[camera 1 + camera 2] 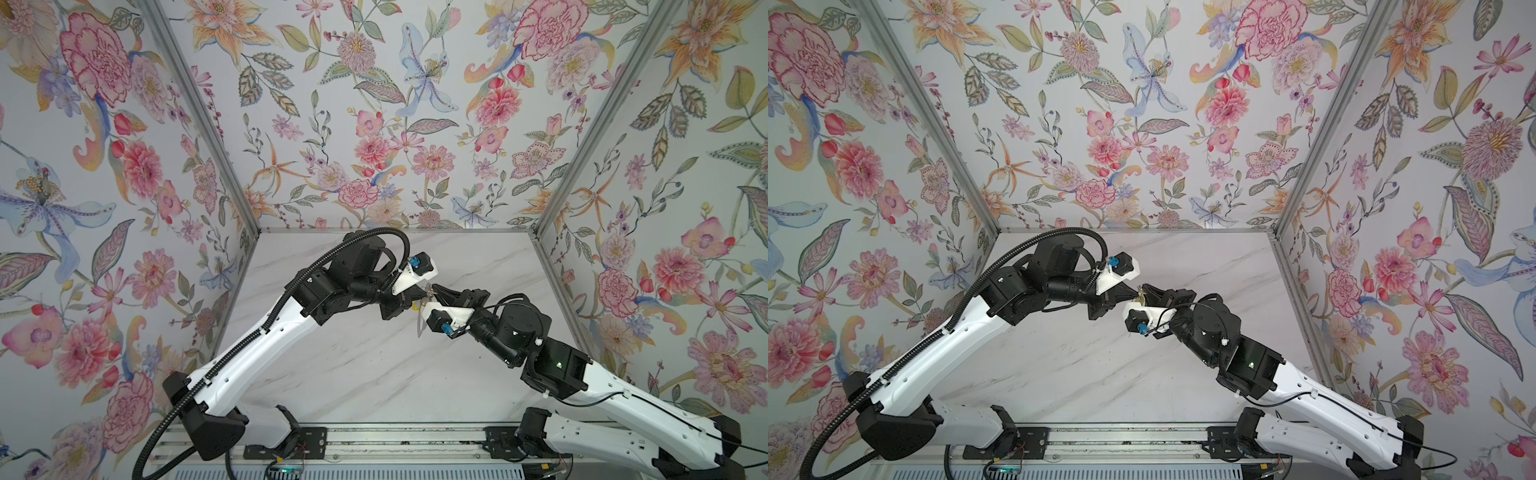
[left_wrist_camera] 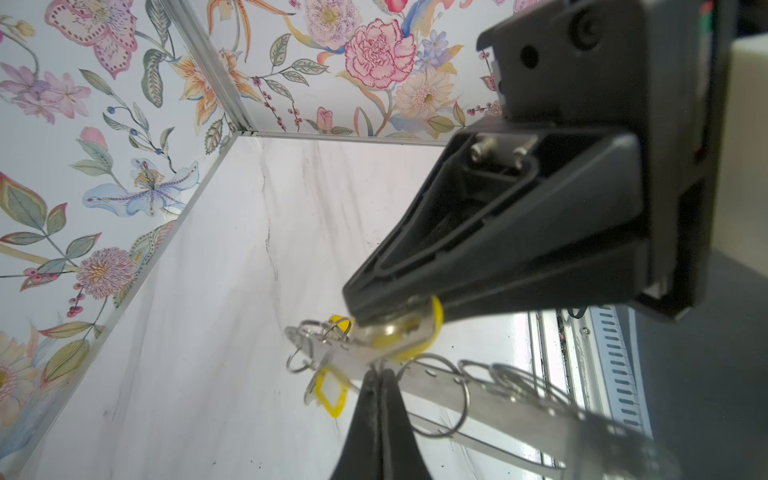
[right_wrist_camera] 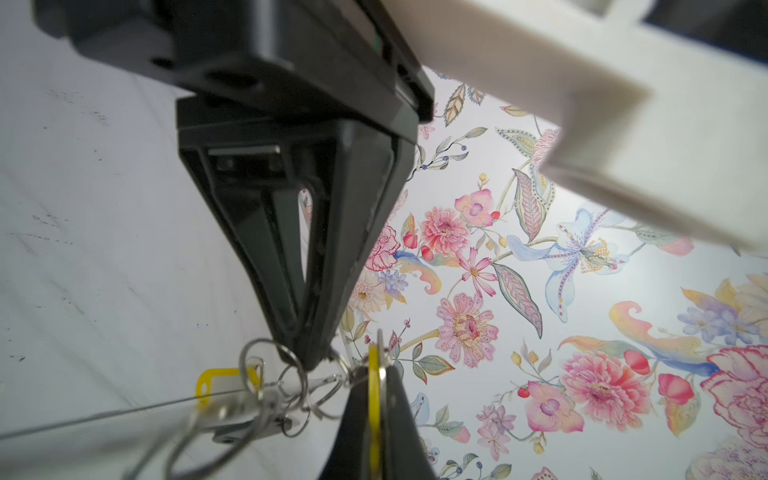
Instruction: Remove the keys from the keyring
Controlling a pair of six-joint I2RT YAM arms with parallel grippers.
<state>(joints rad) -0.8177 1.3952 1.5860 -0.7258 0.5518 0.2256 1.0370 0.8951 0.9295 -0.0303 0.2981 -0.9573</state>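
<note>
Both grippers meet in mid-air above the marble table. In the left wrist view my left gripper is shut on the edge of the keyring, a flat grey metal strip that carries several thin wire rings. My right gripper is shut on a key's yellow tag, seen edge-on between the fingers. That same key shows in the left wrist view, pinched at the right gripper's tip. Another yellow-tagged key dangles from the strip. In both top views the bunch of keys sits between the two tips.
Floral walls enclose the table on three sides, with a metal post in each back corner. The rail with the arm bases runs along the front edge. The arms' white links angle in from both front corners.
</note>
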